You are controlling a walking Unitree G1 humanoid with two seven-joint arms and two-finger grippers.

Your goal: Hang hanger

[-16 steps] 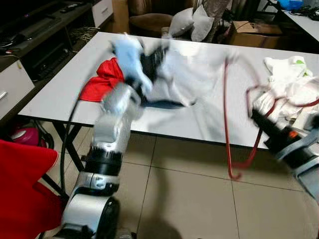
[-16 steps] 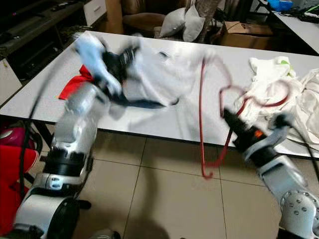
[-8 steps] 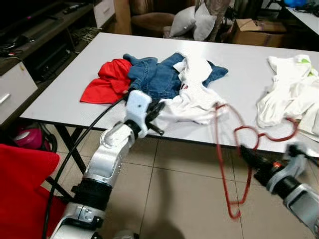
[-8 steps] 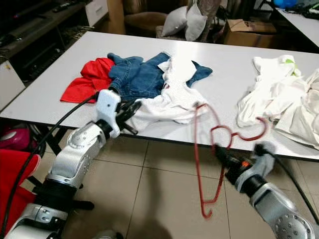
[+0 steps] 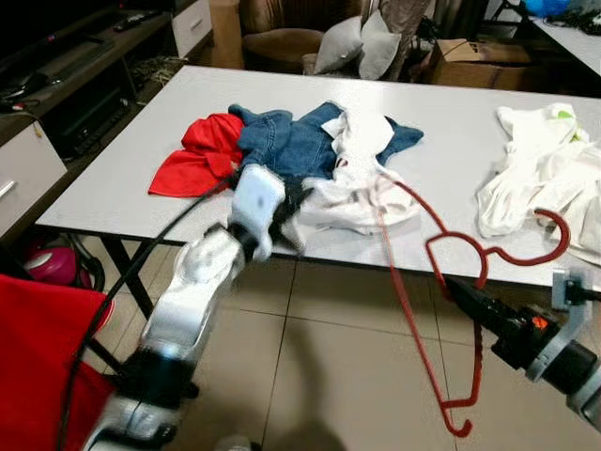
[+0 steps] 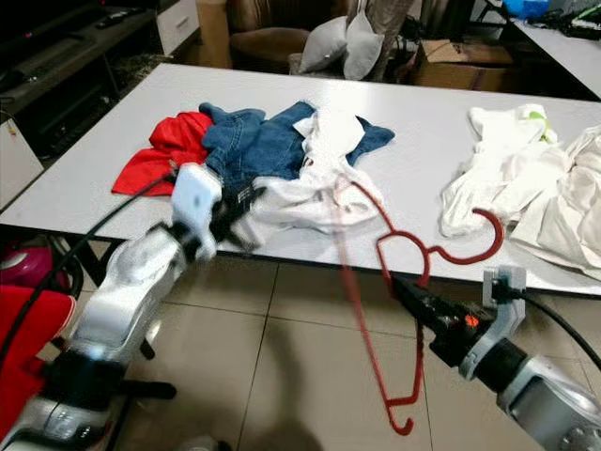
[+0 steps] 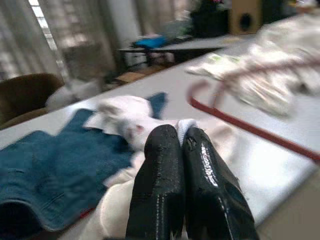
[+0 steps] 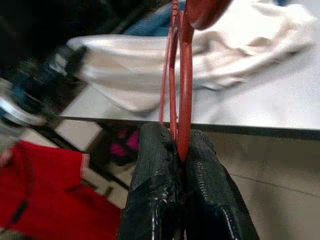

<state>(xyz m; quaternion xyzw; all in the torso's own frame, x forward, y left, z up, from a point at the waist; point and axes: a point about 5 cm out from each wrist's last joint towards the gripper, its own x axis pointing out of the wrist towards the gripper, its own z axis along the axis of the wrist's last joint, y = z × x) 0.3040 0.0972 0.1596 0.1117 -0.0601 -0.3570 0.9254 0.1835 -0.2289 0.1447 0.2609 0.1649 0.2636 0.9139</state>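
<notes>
My right gripper (image 6: 399,285) is clamped on the red hanger (image 5: 441,282) low on its neck, just off the near edge of the white table (image 5: 122,178), right of centre. The hanger's long axis runs roughly near-far w/ a tilt: one shoulder reaches far-left over the white shirt (image 5: 362,183), the other end drops toward the floor on the near side, hook (image 5: 549,235) curls out right over the table edge. In the right wrist view the wire sits pinched between my two fingers (image 8: 155,195).

My left gripper (image 5: 291,202) is pressed together on the near-left hem of that shirt, fingers (image 7: 165,175) touching w/ cloth nipped at the tips.

So the shirt lies far-left of the hanger hand, v. close to its upper shoulder. Left arm is nearer the cloth, right nearer the wire. Jeans (image 5: 291,146) & red garment (image 5: 197,155) sit further left; more white laundry (image 5: 545,169) far right
</notes>
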